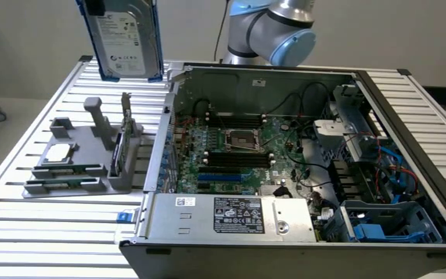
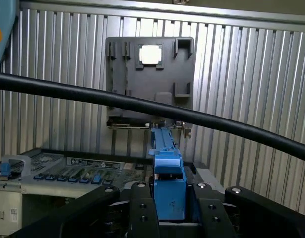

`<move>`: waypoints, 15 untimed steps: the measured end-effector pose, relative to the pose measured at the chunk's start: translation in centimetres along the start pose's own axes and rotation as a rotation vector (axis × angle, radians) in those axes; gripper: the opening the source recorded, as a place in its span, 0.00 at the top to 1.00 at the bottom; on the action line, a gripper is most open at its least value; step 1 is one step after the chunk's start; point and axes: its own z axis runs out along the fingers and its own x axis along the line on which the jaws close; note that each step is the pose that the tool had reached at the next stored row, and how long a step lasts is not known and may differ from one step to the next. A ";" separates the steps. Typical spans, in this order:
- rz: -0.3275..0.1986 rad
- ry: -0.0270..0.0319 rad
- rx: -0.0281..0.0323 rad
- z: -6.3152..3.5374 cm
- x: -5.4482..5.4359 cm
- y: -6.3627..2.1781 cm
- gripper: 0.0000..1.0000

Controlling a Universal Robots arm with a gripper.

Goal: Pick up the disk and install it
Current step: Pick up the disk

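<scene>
claw (image 2: 170, 204) grips the disk (image 1: 122, 42) by its blue rails (exterior view catches its label).

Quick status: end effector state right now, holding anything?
End effector: closed on the disk, holding it upright in the air by its blue-railed edge.

The arm (image 1: 273, 29) holds the gripper (image 2: 168, 203) raised, fingers (image 2: 141, 210) clamped on both sides of the upright disk (image 2: 168, 178).
</scene>
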 end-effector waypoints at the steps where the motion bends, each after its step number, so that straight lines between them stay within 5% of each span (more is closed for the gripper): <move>1: 0.000 -0.0001 0.0001 -0.06 0.2 -0.44 0.67; 7: 0.000 -0.0002 0.0001 -0.29 1.9 -2.71 0.67; 15: 0.000 -0.0002 0.0000 -0.29 4.7 -3.77 0.67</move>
